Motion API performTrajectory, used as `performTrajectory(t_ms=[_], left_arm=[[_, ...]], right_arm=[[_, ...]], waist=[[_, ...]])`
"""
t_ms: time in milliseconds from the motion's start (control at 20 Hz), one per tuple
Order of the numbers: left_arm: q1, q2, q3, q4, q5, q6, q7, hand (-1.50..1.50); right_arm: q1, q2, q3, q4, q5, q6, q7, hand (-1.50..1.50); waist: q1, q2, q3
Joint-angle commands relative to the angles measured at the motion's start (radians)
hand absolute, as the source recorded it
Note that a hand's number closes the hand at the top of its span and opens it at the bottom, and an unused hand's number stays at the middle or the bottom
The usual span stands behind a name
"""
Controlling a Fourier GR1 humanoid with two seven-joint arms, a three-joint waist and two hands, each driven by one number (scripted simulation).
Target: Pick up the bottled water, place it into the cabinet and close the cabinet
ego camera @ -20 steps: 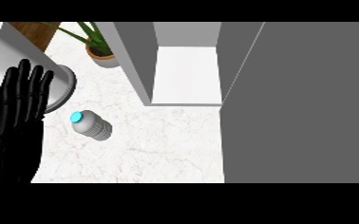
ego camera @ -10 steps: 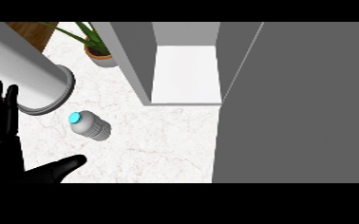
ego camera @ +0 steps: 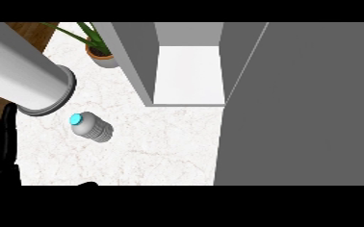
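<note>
Ribbed bottled water (ego camera: 92, 128) on marbled counter (ego camera: 163, 149), boxy grey cabinet (ego camera: 188, 62) open

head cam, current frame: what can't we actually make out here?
- Left hand: cut off by the head view's left edge; finger pose unreadable.
- Right hand: not in view.
- Potted plant: leaves cut by the top band.
- Cabinet: open, upper interior out of frame.
- Water bottle: seen from above, label unreadable.
</note>
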Motion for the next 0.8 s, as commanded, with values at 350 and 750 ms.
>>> performTrajectory(t_ms=[350,750], left_arm=[[-0.017,0.033,-0.060,-0.081,-0.158,0.073,0.177,-1.50],[0.030,0.039,-0.146,-0.081,-0.211,0.113,0.167,-1.50]], right_arm=[[0.051,0.007,0.103,-0.140,0.050,-0.046,0.103,-1.50],[-0.025,0.001,0.134,-0.204,0.083,-0.123,0.235,-1.50]], waist=[[-0.002,-0.001,0.000],[0.000,-0.003,-0.001]])
